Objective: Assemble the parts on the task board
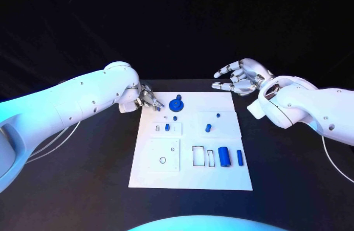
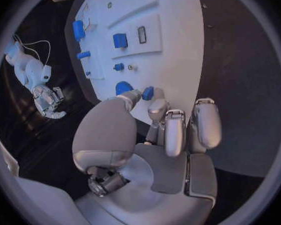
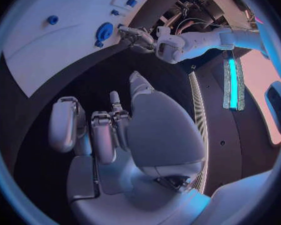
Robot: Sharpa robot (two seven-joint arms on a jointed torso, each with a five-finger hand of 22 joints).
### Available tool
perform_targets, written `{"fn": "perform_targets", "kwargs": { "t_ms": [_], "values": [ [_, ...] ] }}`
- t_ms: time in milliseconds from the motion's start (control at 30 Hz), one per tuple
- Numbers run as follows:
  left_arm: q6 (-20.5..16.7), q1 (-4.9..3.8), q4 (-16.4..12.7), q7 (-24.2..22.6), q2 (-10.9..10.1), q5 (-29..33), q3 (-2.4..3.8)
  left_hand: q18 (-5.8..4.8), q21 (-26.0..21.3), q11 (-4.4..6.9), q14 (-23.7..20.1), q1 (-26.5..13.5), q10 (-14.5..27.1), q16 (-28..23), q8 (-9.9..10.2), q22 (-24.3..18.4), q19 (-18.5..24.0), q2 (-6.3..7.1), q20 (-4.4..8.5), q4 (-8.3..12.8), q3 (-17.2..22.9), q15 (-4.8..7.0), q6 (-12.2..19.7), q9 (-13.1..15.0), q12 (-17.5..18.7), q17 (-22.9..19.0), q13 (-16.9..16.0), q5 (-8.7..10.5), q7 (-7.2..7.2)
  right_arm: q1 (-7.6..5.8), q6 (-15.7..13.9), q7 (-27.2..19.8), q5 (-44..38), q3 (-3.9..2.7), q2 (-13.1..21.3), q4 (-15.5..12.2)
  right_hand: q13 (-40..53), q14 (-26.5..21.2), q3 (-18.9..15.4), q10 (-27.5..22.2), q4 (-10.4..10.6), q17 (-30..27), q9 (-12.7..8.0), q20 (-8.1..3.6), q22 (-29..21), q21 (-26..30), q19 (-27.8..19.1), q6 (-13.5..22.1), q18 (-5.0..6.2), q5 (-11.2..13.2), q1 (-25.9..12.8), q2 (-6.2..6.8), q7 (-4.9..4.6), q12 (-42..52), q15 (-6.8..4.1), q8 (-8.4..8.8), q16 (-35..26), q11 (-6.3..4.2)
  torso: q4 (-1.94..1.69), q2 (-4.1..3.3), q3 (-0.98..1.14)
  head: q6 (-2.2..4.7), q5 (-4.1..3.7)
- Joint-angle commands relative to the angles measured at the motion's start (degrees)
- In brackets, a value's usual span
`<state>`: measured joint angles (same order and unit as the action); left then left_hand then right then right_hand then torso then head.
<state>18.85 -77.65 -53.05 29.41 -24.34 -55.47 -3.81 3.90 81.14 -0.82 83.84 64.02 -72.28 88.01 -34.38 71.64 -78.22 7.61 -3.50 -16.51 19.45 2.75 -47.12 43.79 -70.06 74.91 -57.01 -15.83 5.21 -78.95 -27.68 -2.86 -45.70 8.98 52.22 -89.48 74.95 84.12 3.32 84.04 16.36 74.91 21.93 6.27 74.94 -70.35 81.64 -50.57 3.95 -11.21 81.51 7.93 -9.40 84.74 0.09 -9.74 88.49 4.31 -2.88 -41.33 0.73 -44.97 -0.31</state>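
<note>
The black table (image 1: 88,190) has a matte surface and extends on all sides beyond the white plate resting on it. White cables (image 1: 51,141) run along the table's left side. In the right wrist view, a narrow lit cyan strip (image 3: 233,82) stands upright beyond the table edge.
</note>
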Motion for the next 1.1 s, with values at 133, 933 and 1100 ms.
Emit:
{"fn": "perform_targets", "kwargs": {
  "t_ms": [133,933,1100],
  "values": [
    [-1.35,0.02,-0.02,-1.14,0.07,0.56,0.01,0.26,0.25,-0.08,5.08,0.91,-0.35,0.36,0.39,0.03,-0.05,-0.08,-0.23,0.08,0.28,-0.28,-0.49,-0.09,-0.27,11.92,-0.09,0.11,-0.08,0.02,0.52,-0.57,-0.55,-0.01,-0.07,-0.04,9.49,4.72,-0.18,0.63,0.08,10.13,0.08,-0.12,2.47,0.27,-0.17,0.33,0.37,0.23,-0.4,0.17,0.03,-0.19,0.2,-0.18,-0.16,0.28,-0.02,0.01,0.01,0.0,-0.04],
    [-1.68,0.02,0.2,-1.34,0.11,0.93,0.03,0.22,0.37,0.17,5.2,1.49,-0.68,0.54,-0.22,0.29,-0.18,-0.46,-0.14,0.09,-0.53,-0.09,-1.5,0.11,-0.6,12.25,-0.53,0.12,-0.4,0.02,0.71,-0.52,-0.55,-0.01,-0.21,0.15,9.53,4.72,-0.22,0.69,0.02,10.1,0.09,-0.12,2.5,0.29,-0.12,0.38,0.37,0.14,-0.41,0.06,0.04,-0.15,0.19,-0.29,-0.18,0.27,-0.07,0.01,0.02,-0.19,-0.07],
    [-1.33,0.02,0.24,-1.36,0.16,0.97,0.03,0.21,0.41,0.42,5.25,3.46,-0.76,0.61,-0.51,0.39,-0.22,-1.26,0.01,0.42,0.17,0.13,-1.6,0.26,-0.64,12.39,-0.64,0.04,-0.67,0.02,0.75,-0.51,-0.55,-0.01,-0.26,0.18,9.55,4.73,-0.22,0.71,0.01,10.14,0.09,-0.12,2.47,0.34,-0.14,0.38,0.38,0.14,-0.4,0.04,0.04,-0.13,0.19,-0.31,-0.17,0.27,-0.04,0.02,0.01,-0.24,-0.03]
  ]
}}
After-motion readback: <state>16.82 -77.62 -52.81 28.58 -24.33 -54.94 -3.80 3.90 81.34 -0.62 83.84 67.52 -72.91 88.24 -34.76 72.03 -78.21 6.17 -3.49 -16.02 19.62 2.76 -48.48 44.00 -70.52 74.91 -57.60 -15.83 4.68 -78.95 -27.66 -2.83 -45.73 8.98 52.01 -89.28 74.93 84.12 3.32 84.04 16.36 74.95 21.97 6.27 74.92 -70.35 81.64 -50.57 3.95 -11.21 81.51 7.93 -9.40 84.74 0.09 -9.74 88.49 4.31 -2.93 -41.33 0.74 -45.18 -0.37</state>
